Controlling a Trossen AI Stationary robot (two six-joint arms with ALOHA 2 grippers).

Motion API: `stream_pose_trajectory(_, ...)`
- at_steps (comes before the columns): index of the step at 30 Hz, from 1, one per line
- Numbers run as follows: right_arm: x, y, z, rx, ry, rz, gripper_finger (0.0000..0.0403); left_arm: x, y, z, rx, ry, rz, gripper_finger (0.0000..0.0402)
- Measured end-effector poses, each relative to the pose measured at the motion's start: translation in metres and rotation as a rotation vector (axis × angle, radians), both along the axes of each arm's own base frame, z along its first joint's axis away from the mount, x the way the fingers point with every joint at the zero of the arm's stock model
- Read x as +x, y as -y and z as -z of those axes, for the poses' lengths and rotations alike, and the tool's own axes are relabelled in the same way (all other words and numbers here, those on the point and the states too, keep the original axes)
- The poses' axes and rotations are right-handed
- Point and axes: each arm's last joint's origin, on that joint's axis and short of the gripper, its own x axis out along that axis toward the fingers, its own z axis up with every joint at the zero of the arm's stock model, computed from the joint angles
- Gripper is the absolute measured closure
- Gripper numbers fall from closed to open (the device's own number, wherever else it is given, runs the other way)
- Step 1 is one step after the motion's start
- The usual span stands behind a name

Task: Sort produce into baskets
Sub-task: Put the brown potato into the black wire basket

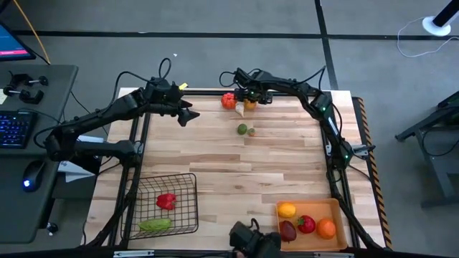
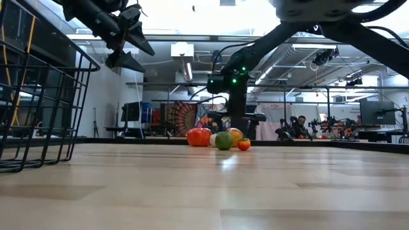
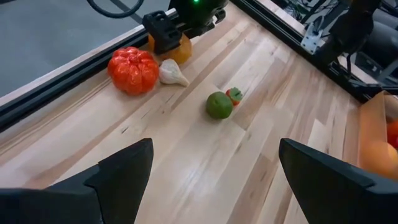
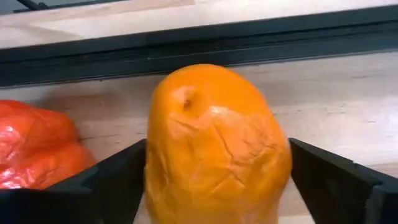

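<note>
Orange fruit (image 4: 214, 149) between my right gripper (image 4: 217, 180) fingers, contact unclear, base cut off; left gripper (image 3: 211, 180) spread, hovering.

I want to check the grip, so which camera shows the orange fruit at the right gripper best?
The right wrist view: the orange fruit fills it, between the right gripper's fingers. The left wrist view shows it mostly hidden, the high and low views tiny.
</note>
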Motion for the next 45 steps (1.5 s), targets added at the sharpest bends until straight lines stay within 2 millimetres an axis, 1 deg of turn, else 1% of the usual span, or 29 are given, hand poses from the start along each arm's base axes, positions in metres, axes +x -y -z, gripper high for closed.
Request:
stream_pose_trajectory(2, 0.0, 0.001, 0.0, 0.005, 0.01, 0.006, 0.008, 0.0, 0.0, 0.0, 0.0, -0.001, 0.0, 0.0064)
stream_pose_trajectory(5, 0.0, 0.001, 0.0, 0.005, 0.009, 0.004, 0.0157, 0.0, 0.0, 0.0, 0.001, -0.001, 0.001, 0.0064)
stream_pose_trajectory(6, 0.0, 0.0, -0.001, 0.007, 0.01, -0.004, 0.0171, 0.0, 0.0, 0.0, 0.001, -0.001, 0.001, 0.0064)
stream_pose_trajectory(8, 0.002, -0.003, -0.005, 0.012, 0.005, -0.038, 0.0171, 0.0, 0.0, 0.0, 0.001, -0.001, 0.001, 0.0064)
stream_pose_trajectory(10, 0.005, -0.01, -0.017, -0.007, -0.001, -0.099, 0.0171, 0.0, 0.0, 0.0, 0.0, -0.002, 0.001, 0.0064)
stream_pose_trajectory(13, 0.009, -0.026, -0.057, -0.068, 0.01, -0.203, 0.0171, 0.0, 0.0, 0.001, 0.007, -0.011, 0.008, 0.0064)
stream_pose_trajectory(15, 0.007, -0.044, -0.089, -0.114, 0.004, -0.292, 0.0171, -0.001, 0.0, 0.001, 0.015, -0.021, 0.018, 0.0064)
stream_pose_trajectory(17, 0.003, -0.067, -0.117, -0.137, -0.002, -0.371, 0.0171, -0.001, 0.001, 0.002, 0.017, -0.026, 0.021, 0.0064)
stream_pose_trajectory(20, -0.003, -0.114, -0.157, -0.153, 0.035, -0.453, 0.0171, 0.0, 0.0, 0.003, 0.019, -0.001, 0.024, 0.0064)
stream_pose_trajectory(23, -0.015, -0.163, -0.183, -0.145, 0.058, -0.487, 0.0171, 0.004, 0.0, 0.005, 0.001, 0.085, 0.055, 0.0064)
stream_pose_trajectory(25, -0.023, -0.194, -0.19, -0.142, 0.031, -0.492, 0.0171, 0.008, 0.002, 0.005, -0.018, 0.165, 0.09, 0.0064)
stream_pose_trajectory(28, -0.038, -0.237, -0.194, -0.125, -0.054, -0.508, 0.0171, 0.016, 0.008, 0.01, -0.053, 0.287, 0.129, 0.0064)
stream_pose_trajectory(30, -0.048, -0.262, -0.191, -0.095, -0.116, -0.531, 0.0171, 0.02, 0.013, 0.014, -0.081, 0.353, 0.137, 0.0064)
stream_pose_trajectory(34, -0.068, -0.312, -0.176, 0.006, -0.168, -0.636, 0.0171, 0.027, 0.028, 0.023, -0.153, 0.434, 0.158, 0.0064)
stream_pose_trajectory(37, -0.093, -0.349, -0.164, 0.093, -0.176, -0.726, 0.0171, 0.032, 0.042, 0.03, -0.196, 0.443, 0.134, 0.0064)
stream_pose_trajectory(41, -0.132, -0.396, -0.152, 0.175, -0.081, -0.827, 0.0171, 0.038, 0.061, 0.032, -0.208, 0.439, 0.069, 0.0064)
stream_pose_trajectory(43, -0.152, -0.415, -0.151, 0.197, -0.001, -0.856, 0.0171, 0.041, 0.071, 0.031, -0.232, 0.458, 0.027, 0.0064)
stream_pose_trajectory(45, -0.17, -0.429, -0.15, 0.211, 0.069, -0.875, 0.0171, 0.044, 0.08, 0.028, -0.246, 0.498, -0.005, 0.0064)
